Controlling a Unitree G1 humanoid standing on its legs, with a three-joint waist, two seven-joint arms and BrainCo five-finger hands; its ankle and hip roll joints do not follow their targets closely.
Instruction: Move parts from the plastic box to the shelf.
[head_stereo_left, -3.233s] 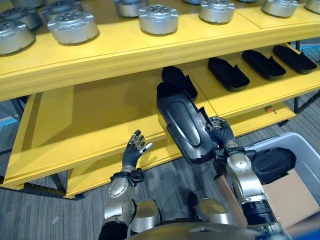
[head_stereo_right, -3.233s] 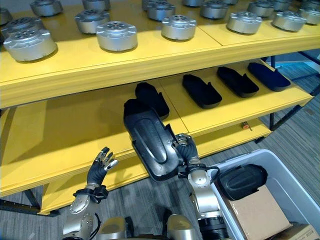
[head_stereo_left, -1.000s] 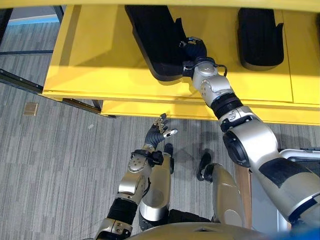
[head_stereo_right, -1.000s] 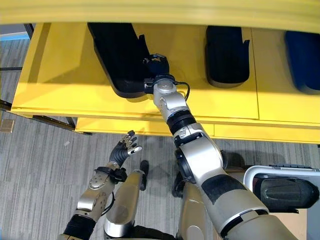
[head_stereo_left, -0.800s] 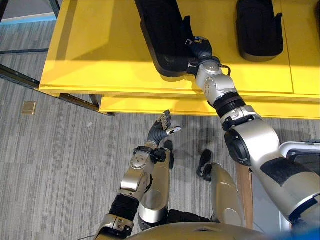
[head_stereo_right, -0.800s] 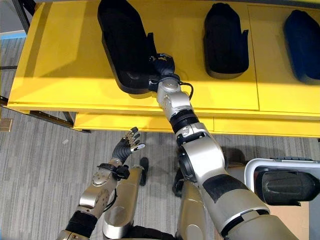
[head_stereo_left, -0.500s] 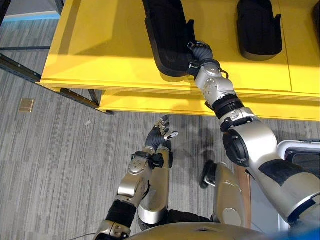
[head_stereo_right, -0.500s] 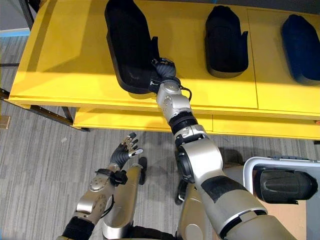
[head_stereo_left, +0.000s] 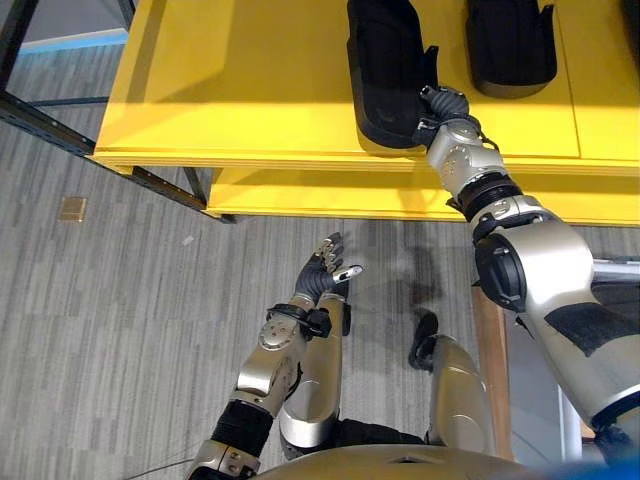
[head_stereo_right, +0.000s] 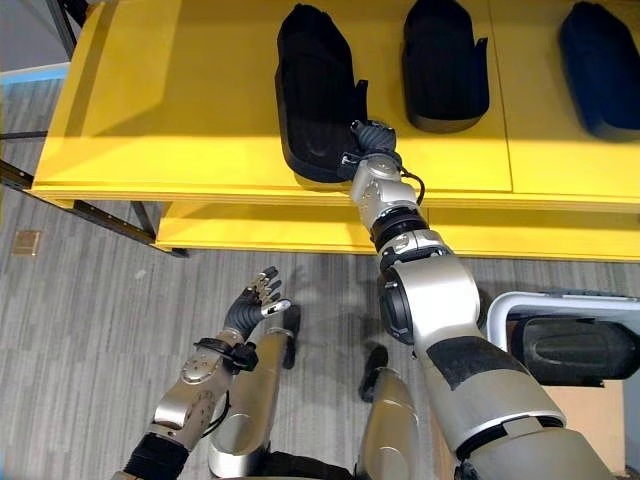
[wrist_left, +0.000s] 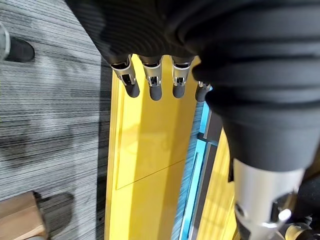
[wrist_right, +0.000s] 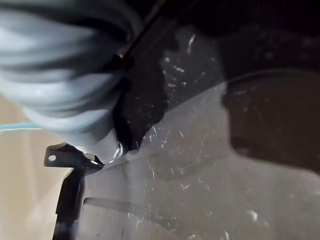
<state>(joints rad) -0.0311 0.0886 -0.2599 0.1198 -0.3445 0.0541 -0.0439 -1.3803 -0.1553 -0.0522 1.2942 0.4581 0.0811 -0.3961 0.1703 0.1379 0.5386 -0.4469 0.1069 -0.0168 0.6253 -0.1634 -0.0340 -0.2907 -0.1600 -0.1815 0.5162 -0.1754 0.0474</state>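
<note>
We see the left hand (head_stereo_left: 322, 278) raised over the grey carpet (head_stereo_left: 110, 330), fingers loosely spread and holding nothing. To its right, the right hand (head_stereo_right: 372, 138) reaches onto the yellow shelf (head_stereo_right: 180, 100), its fingers curled on the near right edge of a long black part (head_stereo_right: 315, 95) lying flat there. Two more dark parts (head_stereo_right: 444, 65) sit further right, with open shelf to the left. The plastic box (head_stereo_right: 560, 345) shows at lower right.
</note>
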